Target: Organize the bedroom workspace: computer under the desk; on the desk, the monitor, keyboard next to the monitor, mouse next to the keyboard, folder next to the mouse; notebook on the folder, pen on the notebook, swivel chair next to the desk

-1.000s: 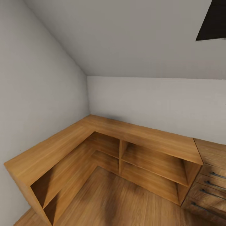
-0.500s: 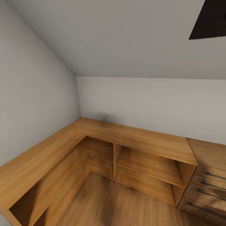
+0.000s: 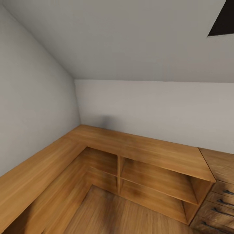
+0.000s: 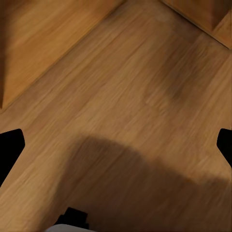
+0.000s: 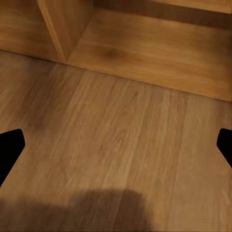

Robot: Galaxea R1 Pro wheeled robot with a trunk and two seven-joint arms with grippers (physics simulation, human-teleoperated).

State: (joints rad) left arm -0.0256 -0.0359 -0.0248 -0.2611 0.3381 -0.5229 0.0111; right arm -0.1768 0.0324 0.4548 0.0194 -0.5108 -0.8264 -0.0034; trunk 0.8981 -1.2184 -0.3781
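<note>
My left gripper [image 4: 116, 147] hangs open over the bare wooden floor [image 4: 145, 96]; its black fingertips [image 4: 9, 150] sit far apart at the picture's two sides with nothing between them. My right gripper [image 5: 116, 147] is open in the same way over the floor, close to the foot of a low wooden shelf unit [image 5: 63, 29]. In the head view that L-shaped light-wood shelving [image 3: 156, 152] fills a room corner under a sloped ceiling; it is not the desk.
A wooden drawer unit with dark bar handles [image 3: 217, 208] adjoins the shelving on the right. Grey walls [image 3: 146, 107] close the corner behind. A dark shape [image 3: 224, 19] cuts into the upper right. Wooden floor [image 3: 107, 214] lies in front of the shelves.
The whole head view has shifted, so the camera has moved: the room corner now sits further left and the shelving's left wing looks closer. Nothing in the room itself has moved.
</note>
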